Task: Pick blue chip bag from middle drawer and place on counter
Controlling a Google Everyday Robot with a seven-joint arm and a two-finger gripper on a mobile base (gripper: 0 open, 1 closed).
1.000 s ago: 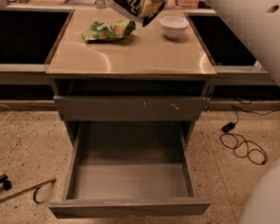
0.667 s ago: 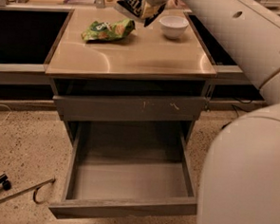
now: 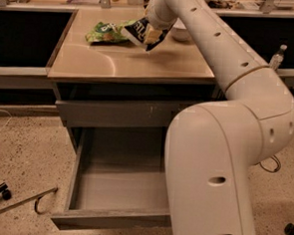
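Observation:
My gripper (image 3: 151,34) is at the back of the counter (image 3: 125,63), shut on the blue chip bag (image 3: 138,31). The dark bag with white lettering hangs tilted just above the tan top, right next to the green chip bag (image 3: 106,31). I cannot tell whether it touches the top. The middle drawer (image 3: 117,190) stands pulled out below, grey inside with nothing in it. My white arm covers its right part.
A white bowl (image 3: 181,35) sits behind my arm at the back right of the counter. The shut drawer front (image 3: 112,113) with pale scratches is above the open drawer. A clear bottle (image 3: 277,56) stands on the right ledge. A bent metal rod (image 3: 19,205) lies on the floor at left.
The gripper has come down with the blue chip bag, from high above the counter's back edge to just over the top beside the green bag. My arm now fills the right side.

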